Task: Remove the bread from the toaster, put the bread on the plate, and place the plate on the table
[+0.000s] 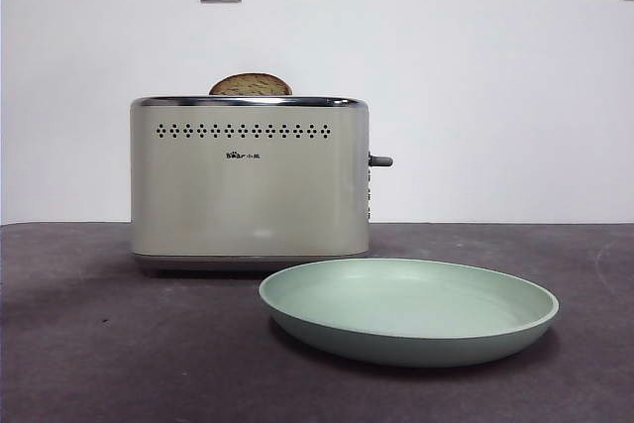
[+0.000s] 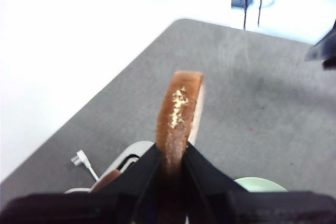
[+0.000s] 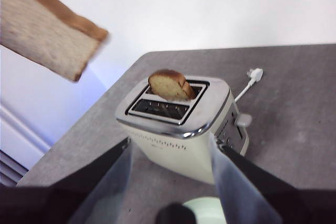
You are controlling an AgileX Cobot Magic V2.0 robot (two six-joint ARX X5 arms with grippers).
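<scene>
Bread [image 2: 179, 114] clamped edge-on in left gripper [image 2: 171, 169], high above toaster [image 1: 250, 183], ready for lowering onto plate [image 1: 409, 310] on table [image 1: 89, 344]; right gripper [image 3: 170, 174] half open, closing.

The toaster [image 1: 250, 180] is set on the table [image 1: 89, 344], toward the rear. The plate [image 1: 408, 310] is placed in front of it and to the right, near but apart. A second slice [image 1: 251, 84] is lodged in the toaster's rear slot; the front slot is left vacant. The bread [image 2: 180, 113] is held in the left gripper [image 2: 171, 169], high above the table and clear of the toaster. A plug [image 3: 254, 74] is laid on the table behind the toaster.
</scene>
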